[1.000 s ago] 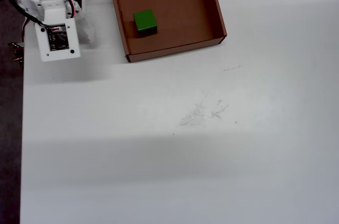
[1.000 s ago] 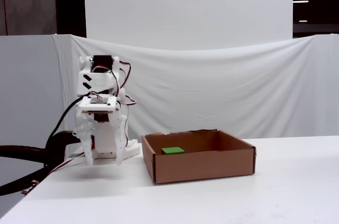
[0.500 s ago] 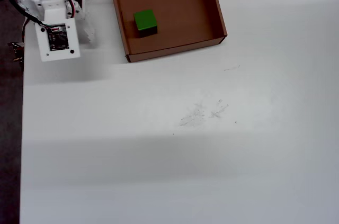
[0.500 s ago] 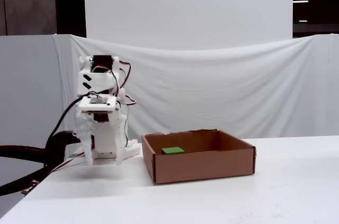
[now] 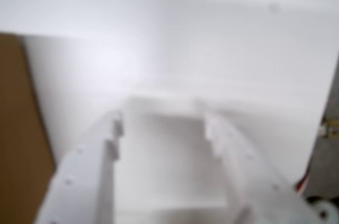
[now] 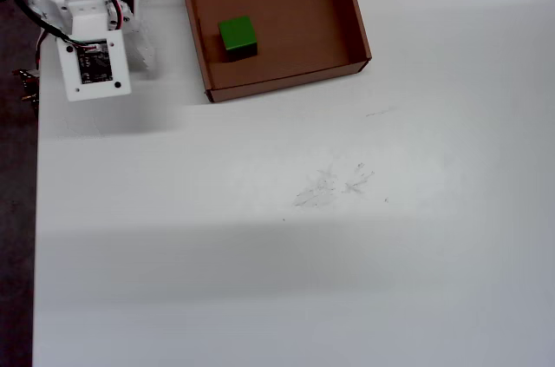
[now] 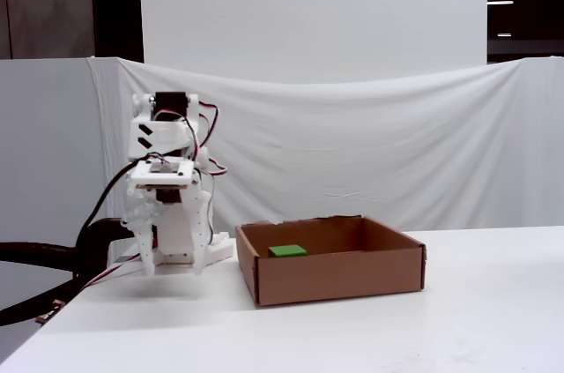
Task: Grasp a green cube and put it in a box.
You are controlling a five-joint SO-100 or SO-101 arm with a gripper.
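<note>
The green cube (image 6: 236,35) lies on the floor of the brown cardboard box (image 6: 286,81), near its left wall in the overhead view. In the fixed view, only the cube's top (image 7: 287,250) shows above the box wall (image 7: 335,278). My white gripper (image 7: 174,265) hangs fingers-down just above the table, left of the box and apart from it. In the blurred wrist view the gripper (image 5: 163,123) is open and empty, with bare white table between its fingers. Brown cardboard (image 5: 21,128) fills that view's left edge. In the overhead view the wrist board (image 6: 94,63) hides all but one of the fingers.
The arm's base and cables (image 7: 53,263) stand at the table's left edge in the fixed view. A white cloth backdrop (image 7: 352,152) hangs behind the table. Faint scuff marks (image 6: 334,183) are on the white table top.
</note>
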